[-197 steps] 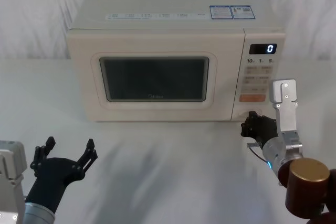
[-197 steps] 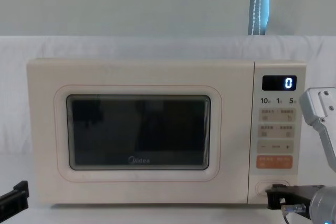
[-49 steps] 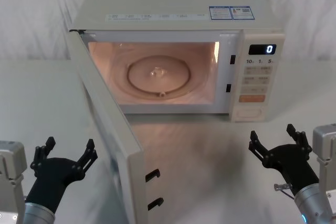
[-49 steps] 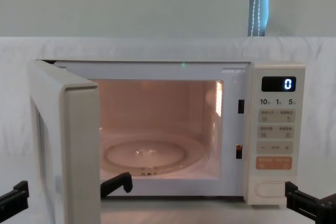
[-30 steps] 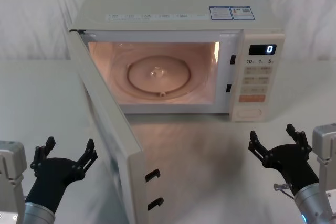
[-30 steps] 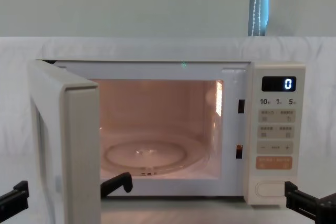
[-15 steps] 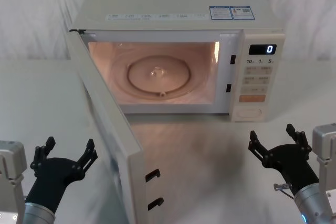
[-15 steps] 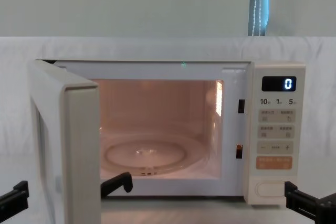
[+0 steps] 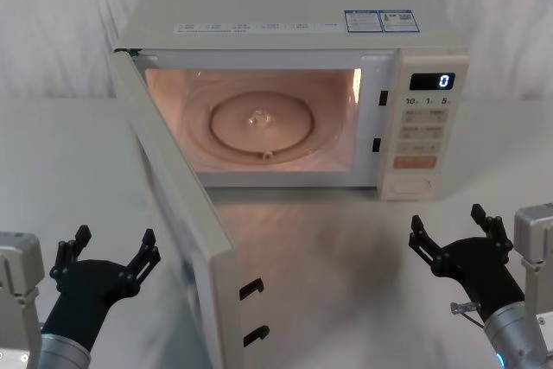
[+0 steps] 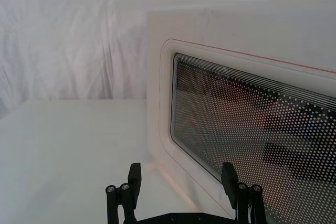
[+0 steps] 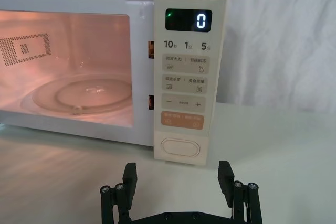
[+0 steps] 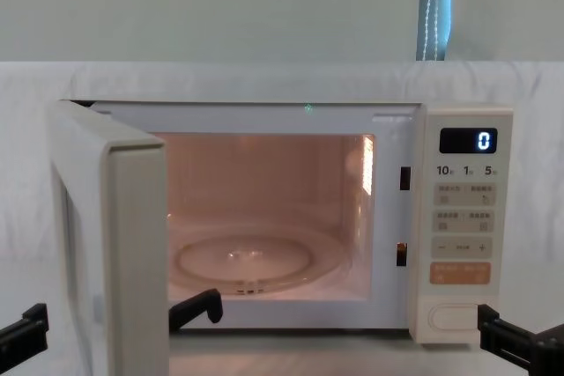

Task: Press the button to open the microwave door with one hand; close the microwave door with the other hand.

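Note:
The microwave door [image 9: 183, 231] stands swung wide open toward me, its dotted window [image 10: 252, 129] close in front of my left gripper [image 9: 115, 238]. That gripper is open, low at the near left, on the door's outer side and apart from it. The cream pill-shaped button [image 9: 409, 186] sits at the bottom of the control panel, under the orange key [image 11: 181, 120]. My right gripper [image 9: 449, 224] is open and empty, back from the panel and in line with the button [image 11: 180, 147]. The chest view shows the door [image 12: 106, 244] edge-on and the button [image 12: 452, 317].
The lit cavity holds a glass turntable [image 9: 257, 125]. The display [image 9: 432, 81] reads 0. The microwave stands on a white cloth-covered table [image 9: 346, 248], with white drapes behind. The open door's latch edge [image 9: 251, 308] reaches nearly to the table's near edge.
Earlier the door was shut and my right gripper was at the button; now the door is open and that gripper is drawn back. Nothing has moved in the last second.

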